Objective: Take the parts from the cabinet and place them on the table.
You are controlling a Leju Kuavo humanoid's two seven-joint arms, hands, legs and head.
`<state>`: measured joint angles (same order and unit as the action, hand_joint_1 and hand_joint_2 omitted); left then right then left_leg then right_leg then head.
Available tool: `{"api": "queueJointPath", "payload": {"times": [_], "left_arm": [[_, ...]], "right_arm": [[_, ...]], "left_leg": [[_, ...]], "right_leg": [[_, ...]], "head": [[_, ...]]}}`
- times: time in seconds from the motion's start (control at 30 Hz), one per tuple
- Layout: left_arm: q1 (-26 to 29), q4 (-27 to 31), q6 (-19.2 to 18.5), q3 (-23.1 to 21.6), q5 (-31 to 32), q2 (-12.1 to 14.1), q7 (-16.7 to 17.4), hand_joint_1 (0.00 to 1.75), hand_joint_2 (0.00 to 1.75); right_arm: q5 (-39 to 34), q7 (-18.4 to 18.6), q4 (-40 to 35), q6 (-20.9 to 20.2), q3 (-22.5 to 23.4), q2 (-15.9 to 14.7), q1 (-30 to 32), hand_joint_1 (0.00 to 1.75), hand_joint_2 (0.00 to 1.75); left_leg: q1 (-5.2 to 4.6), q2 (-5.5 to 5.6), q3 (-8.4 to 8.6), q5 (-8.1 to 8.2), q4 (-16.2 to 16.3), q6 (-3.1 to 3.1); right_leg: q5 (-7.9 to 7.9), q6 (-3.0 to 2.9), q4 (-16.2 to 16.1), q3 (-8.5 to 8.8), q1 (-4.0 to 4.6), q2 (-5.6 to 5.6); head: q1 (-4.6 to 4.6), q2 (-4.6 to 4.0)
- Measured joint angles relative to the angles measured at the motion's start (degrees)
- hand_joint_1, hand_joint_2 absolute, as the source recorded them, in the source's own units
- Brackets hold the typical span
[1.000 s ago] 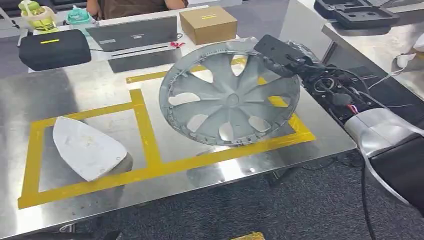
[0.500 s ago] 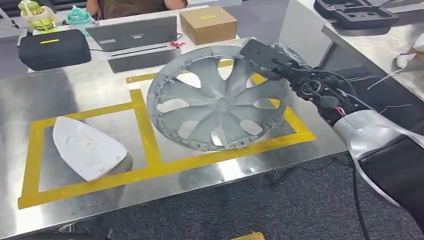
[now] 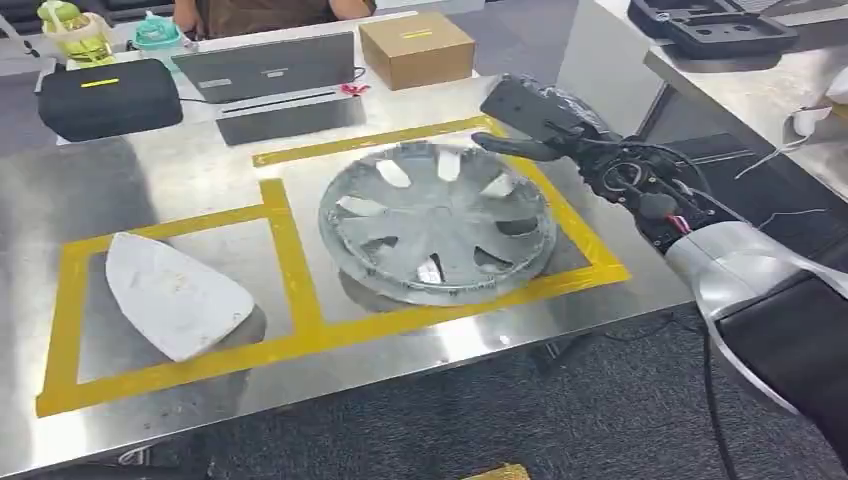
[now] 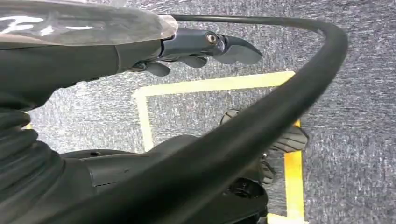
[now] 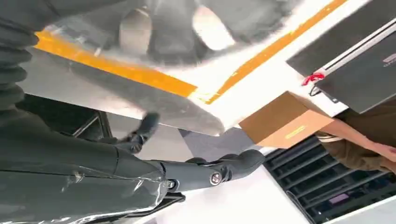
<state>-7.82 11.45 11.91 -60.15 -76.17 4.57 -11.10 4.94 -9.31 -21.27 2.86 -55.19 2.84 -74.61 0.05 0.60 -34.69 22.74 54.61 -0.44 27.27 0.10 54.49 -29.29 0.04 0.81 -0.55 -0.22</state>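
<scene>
Hubcap: the grey hubcap (image 3: 437, 222) lies in the right-hand yellow-taped square (image 3: 590, 262) on the bench (image 3: 160, 180), its near edge looking slightly raised over a shadow; whether it has fully settled I cannot tell.
White part: a white curved panel (image 3: 175, 293) lies in the left taped square, well apart from the hubcap.
Right hand: the right hand (image 3: 545, 125) hovers at the hubcap's far right rim, fingers spread and holding nothing; whether a fingertip touches the rim is unclear.
Left hand: the left hand (image 4: 196, 46) hangs over the carpet, fingers loosely extended, empty.
Risk: a finger catching the rim on withdrawal could drag or flip the hubcap over the tape line.
Risk, surroundings: a wide backswing might clip the cardboard box (image 3: 416, 47) or laptop (image 3: 265, 66) at the far edge.
</scene>
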Motion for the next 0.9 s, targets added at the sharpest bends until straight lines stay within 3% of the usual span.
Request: {"api": "queueJointPath", "payload": {"times": [0.9], "left_arm": [[0.0, 0.0, -0.37, 0.24, 0.42, 0.0, 0.55, 0.0, 1.75]], "right_arm": [[0.07, -0.02, 0.02, 0.0, 0.09, 0.02, 0.03, 0.0, 0.0]], "left_leg": [[0.0, 0.0, 0.04, 0.0, 0.0, 0.0]], "right_leg": [[0.0, 0.0, 0.0, 0.03, 0.0, 0.0]], "head": [[0.02, 0.0]]}}
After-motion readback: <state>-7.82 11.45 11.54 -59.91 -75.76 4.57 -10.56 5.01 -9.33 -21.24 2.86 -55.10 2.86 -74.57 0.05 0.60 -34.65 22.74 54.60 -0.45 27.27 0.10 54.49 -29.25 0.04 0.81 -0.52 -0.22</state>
